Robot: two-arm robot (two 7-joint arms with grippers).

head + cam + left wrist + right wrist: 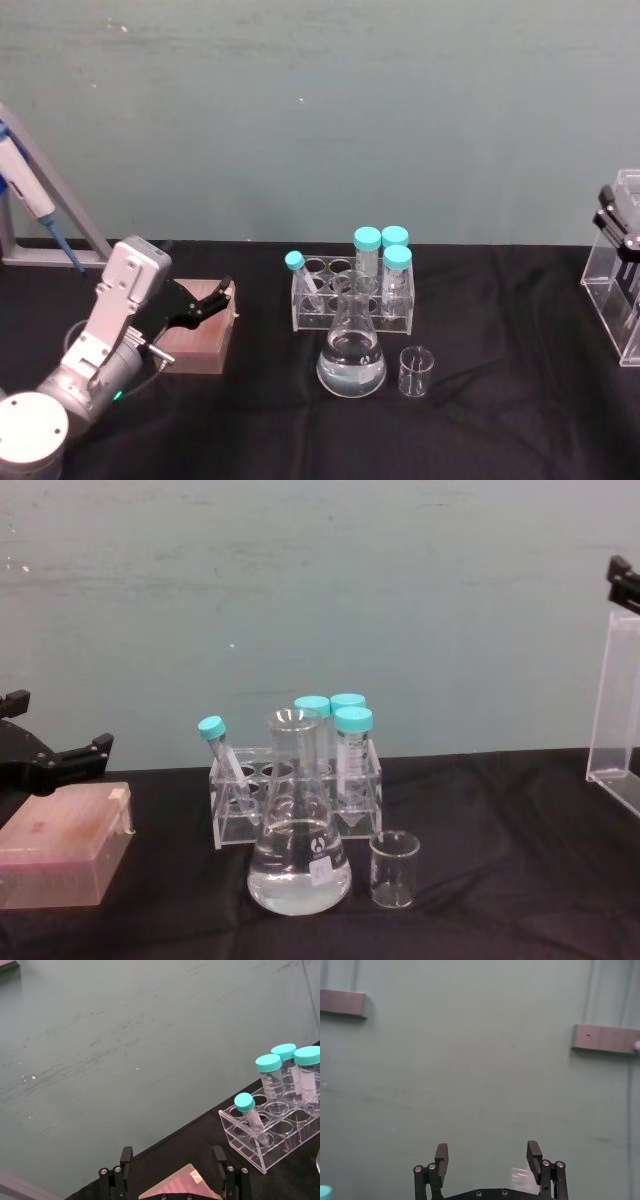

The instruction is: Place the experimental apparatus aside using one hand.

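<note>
The experimental apparatus (352, 330) is being shown in the head view on the tabletop (520, 420), which is being covered by black cloth. The conical flask (351, 372) of clear liquid is standing mid-table, with the small beaker (416, 372) just beside it on the right. The tall acrylic stand (615, 290) is well apart at the right edge. A clear tube rack (330, 308) of teal-capped tubes is being seen just behind the flask. The left claw (205, 303) is being held spread just above a pink box (195, 345) on the left. A dull teal wall (320, 100) is closing off the room behind.

In the left wrist view, the box's corner is being framed between the spread fingers (126, 1157), with the rack farther off.

In the right wrist view, the right claw (487, 1157) is being held spread, facing a green wall with two grey ledges (342, 1002).

In the chest view, the flask is being seen upright in front of the rack.
</note>
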